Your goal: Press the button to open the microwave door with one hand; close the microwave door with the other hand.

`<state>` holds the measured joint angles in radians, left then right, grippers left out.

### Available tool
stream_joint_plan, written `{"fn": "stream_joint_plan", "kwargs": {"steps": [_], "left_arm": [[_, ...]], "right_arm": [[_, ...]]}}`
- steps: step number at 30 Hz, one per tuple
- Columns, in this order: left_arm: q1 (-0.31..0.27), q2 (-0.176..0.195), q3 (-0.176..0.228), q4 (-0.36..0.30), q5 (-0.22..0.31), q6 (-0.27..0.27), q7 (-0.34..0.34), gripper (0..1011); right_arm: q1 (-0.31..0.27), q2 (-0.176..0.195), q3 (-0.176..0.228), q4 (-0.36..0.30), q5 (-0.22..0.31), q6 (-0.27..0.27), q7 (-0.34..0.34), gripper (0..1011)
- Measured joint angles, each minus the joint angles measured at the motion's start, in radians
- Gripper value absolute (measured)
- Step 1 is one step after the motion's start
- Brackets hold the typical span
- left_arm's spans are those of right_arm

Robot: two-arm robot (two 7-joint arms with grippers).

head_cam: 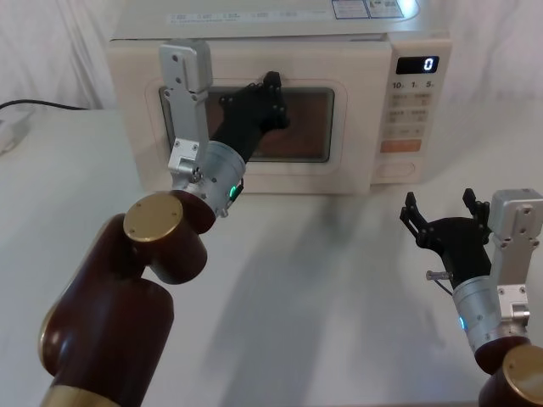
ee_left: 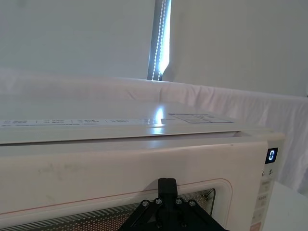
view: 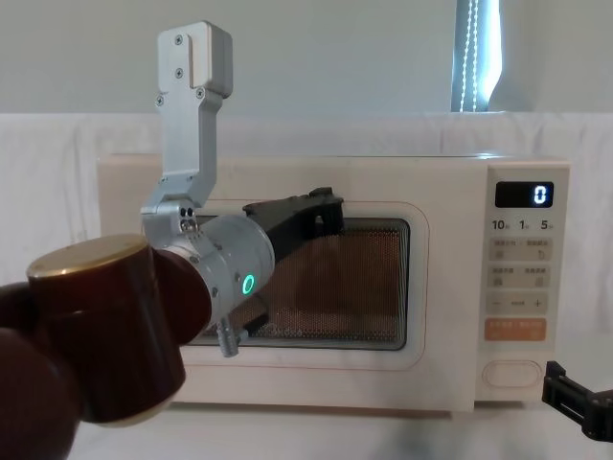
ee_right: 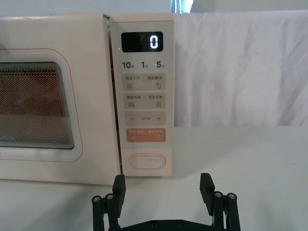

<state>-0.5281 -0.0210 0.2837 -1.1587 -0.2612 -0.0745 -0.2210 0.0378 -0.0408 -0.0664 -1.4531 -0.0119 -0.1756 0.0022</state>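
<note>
Two black grippers, near to far: right gripper (head_cam: 444,222) low over the table (head_cam: 322,280), fingers spread wide, well short of the button (ee_right: 147,161) at the keypad panel's foot. Farther in, left gripper (head_cam: 270,95) up against the shut door (head_cam: 144,136), at its window; fingers closed together.
</note>
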Motion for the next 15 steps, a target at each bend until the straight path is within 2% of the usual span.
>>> {"fn": "stream_joint_plan", "kwargs": {"steps": [15], "left_arm": [[-0.026, -0.007, 0.005, 0.034, 0.016, -0.007, 0.004, 0]], "right_arm": [[0.000, 0.000, 0.000, 0.000, 0.000, 0.000, 0.000, 1002]]}}
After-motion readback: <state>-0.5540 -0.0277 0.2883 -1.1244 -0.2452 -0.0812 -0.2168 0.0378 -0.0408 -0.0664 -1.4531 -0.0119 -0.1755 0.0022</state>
